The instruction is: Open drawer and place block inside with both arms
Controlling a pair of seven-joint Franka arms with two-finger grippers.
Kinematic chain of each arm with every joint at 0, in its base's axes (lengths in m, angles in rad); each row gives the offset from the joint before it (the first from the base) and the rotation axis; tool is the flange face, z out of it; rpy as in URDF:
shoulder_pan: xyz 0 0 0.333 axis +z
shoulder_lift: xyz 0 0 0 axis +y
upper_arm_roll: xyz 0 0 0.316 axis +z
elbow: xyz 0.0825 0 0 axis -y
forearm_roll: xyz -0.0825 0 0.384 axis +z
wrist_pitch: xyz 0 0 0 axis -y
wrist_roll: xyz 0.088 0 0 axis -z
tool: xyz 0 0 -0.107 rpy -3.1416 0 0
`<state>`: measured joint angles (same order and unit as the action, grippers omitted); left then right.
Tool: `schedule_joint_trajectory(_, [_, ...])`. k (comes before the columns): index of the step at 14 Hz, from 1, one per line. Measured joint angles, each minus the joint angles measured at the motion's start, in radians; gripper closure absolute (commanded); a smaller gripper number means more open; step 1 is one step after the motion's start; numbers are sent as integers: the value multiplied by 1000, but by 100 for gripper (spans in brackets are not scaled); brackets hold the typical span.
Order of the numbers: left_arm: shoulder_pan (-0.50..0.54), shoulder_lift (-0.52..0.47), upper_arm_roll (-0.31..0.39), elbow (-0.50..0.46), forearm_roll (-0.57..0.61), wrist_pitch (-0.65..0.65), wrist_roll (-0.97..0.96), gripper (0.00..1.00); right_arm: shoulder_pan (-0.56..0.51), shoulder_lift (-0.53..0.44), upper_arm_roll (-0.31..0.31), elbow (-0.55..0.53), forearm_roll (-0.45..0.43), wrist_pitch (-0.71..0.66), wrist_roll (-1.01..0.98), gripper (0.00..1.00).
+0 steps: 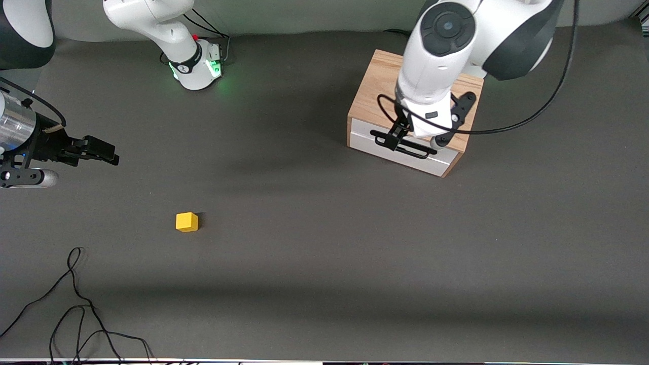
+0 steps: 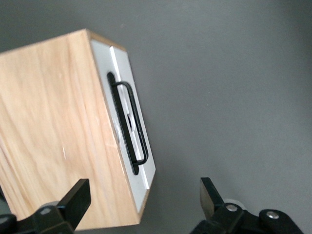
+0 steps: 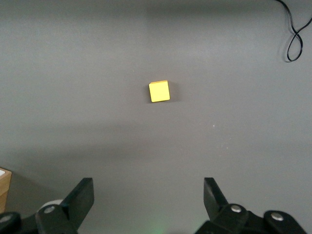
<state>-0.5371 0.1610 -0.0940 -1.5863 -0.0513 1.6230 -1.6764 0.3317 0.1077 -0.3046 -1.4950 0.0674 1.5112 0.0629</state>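
Front view: left gripper (image 1: 411, 138) hangs over the drawer (image 1: 405, 148) handle (image 1: 400, 144), still too high to pull; drawer shut. Right gripper (image 1: 104, 150) waits over bare table (image 1: 324, 253) at the right arm's end. Block (image 1: 186, 222) lies nearer the camera, well apart from the cabinet (image 1: 375, 91).

Left wrist view: fingers (image 2: 78, 197) spread wide, empty, straddling the cabinet edge.

Right wrist view: fingers (image 3: 83, 197) wide, empty; block (image 3: 159, 91) ahead.

No legible writing.

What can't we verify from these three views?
- Drawer interior: closed, hidden by its white front in the front and left wrist views.
- Handle: partly covered by the left end effector in the front view; no contact yet.
- Right end effector: fingers overlap edge-on in the front view.
- Cabinet: cut off by the left wrist view's edge.
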Motion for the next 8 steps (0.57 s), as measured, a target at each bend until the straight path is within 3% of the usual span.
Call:
schedule_joint_trajectory(5, [-5, 54, 13, -5, 8, 7, -69, 0, -1, 1, -4, -1, 0, 0, 0, 0])
schedule_joint_trajectory(8, [-4, 89, 17, -63, 19, 81, -49, 0, -1, 1, -4, -5, 0, 3, 0, 0])
